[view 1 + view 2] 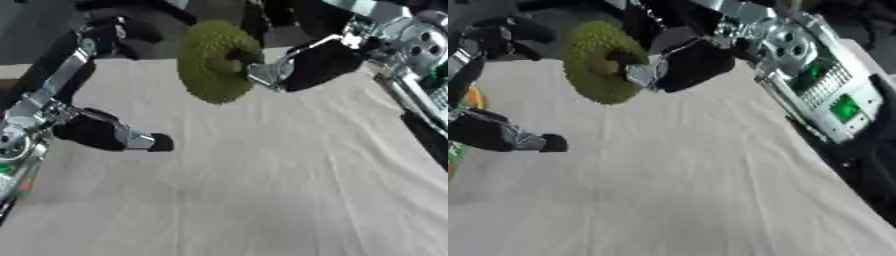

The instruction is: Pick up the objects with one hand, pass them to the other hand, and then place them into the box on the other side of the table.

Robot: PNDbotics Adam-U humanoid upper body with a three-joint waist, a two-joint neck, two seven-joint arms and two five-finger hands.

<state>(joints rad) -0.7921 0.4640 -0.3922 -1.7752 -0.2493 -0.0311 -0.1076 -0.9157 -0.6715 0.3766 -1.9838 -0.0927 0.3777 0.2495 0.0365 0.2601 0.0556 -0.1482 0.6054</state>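
My right hand (302, 67) holds one spiky yellow-green fruit (213, 61), a durian by its look, in the air above the far edge of the desk (262, 190). The fingers curl round its right side and one reaches into the hollow in its middle, so the hand is closed on the fruit, not spread. The fruit lies to the left of that hand, between my two arms, and hangs clear of the cloth. It looks round in both views, with no clear long axis.

My left hand (114, 134) sits lower and nearer the left edge of the desk, well apart from the fruit, which lies up and to the right of it. Its dark fingers point toward the middle of the desk. They are spread, not curled, and I see nothing in them.

So the right hand is the one touching the fruit, and I judge the pass to be the step in hand: the left hand must rise toward the fruit's free left side.

By count: one fruit, two hands. No box shows in either view, only a strip of colour at the left edge of the right eye view.
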